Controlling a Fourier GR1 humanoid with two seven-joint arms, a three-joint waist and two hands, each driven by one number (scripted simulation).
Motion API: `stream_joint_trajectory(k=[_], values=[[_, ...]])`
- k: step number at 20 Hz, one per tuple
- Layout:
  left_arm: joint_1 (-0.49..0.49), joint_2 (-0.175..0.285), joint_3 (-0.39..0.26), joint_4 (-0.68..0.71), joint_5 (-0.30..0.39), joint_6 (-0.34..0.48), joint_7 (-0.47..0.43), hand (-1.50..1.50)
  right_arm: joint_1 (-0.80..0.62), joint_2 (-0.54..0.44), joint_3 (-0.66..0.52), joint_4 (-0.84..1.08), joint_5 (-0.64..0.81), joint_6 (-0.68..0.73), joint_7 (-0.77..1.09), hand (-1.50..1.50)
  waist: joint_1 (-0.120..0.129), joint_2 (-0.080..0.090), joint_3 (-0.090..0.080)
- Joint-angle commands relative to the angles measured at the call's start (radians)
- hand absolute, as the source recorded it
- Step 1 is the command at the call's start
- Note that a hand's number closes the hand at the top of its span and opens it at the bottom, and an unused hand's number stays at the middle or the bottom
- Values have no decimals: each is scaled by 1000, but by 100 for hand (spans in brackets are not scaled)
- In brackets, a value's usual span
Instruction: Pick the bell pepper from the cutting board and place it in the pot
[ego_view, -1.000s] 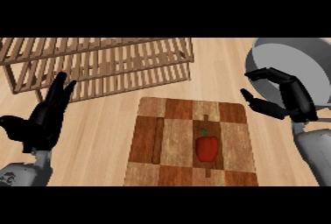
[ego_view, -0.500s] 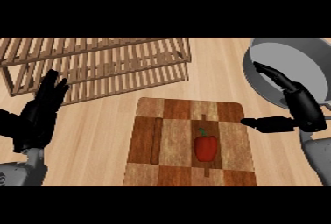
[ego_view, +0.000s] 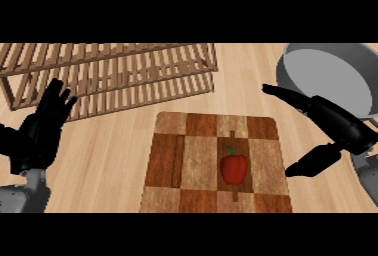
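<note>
Nearest the viewer on the left, the left hand (ego_view: 40, 136) rests over the counter (ego_view: 103, 170), fingers straight and pointing far, holding nothing.

Right of it lies the cutting board (ego_view: 168, 165), a patchwork of light and dark wood. The red bell pepper (ego_view: 234, 169) lies on the board's right half, about midway between the far and near ends, touched by neither hand.

- Orientation: its long axis runs near to far. The green stem points far and tips slightly left; the broad body is toward the viewer.
- Handling, as judged: light, with a hollow but fairly stiff wall and smooth, probably slippery skin. It may roll sideways if nudged.
- Hold, as judged: across the widest part of the body, from left and right, not by the stem.

Just right of the board hangs the right hand (ego_view: 341, 129), spread wide, fingers reaching far-left and thumb down toward the board's right edge. It grips nothing.

Farther off, a slatted wooden rack (ego_view: 111, 75) stands far left. The grey pot (ego_view: 286, 75) sits far right, beyond the right hand, with nothing visible inside.
</note>
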Motion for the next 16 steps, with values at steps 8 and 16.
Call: stream_joint_trajectory(k=[8,16], values=[[-61,-53,-6,46,-52,6,-47,0,-152,122,189,-142,35,224,533,-150,1,5,5],[-29,-56,34,-34,-64,-30,4,0,-38,243,194,-189,144,257,584,-150,2,5,6]])
